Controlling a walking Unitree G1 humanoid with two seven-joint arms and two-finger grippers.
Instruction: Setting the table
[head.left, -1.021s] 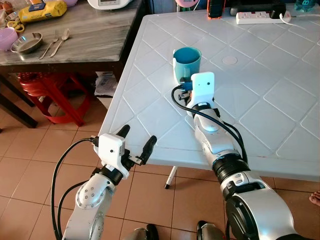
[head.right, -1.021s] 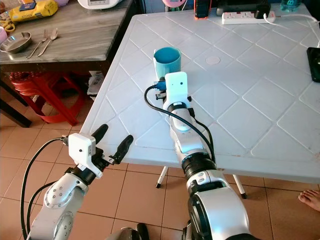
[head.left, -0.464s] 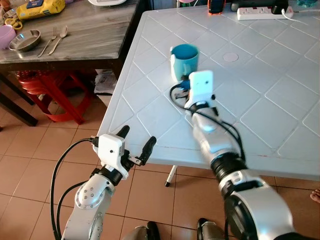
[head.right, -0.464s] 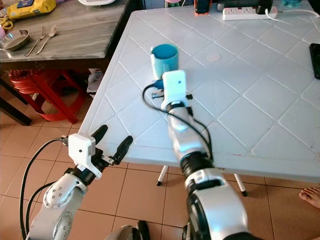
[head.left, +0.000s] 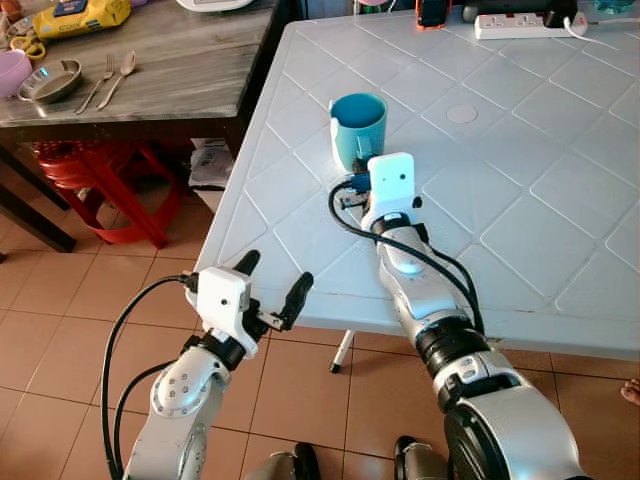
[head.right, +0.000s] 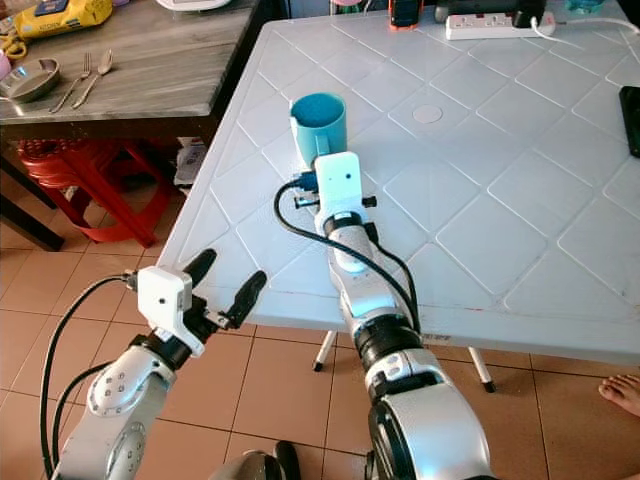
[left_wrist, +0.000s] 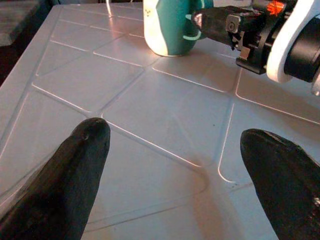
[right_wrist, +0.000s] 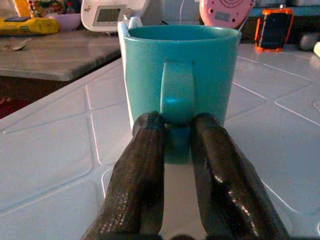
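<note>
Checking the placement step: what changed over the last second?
The right gripper, closed on the handle of the teal mug, slid the mug a little toward the robot's left across the white table; it stays upright on the surface. The grip was not released. The left gripper kept its open hover off the table's near edge.

A white power strip (head.left: 513, 26) lies at the table's far edge — a red stool (head.left: 100, 190) stands on tiled floor (head.left: 60, 300).
</note>
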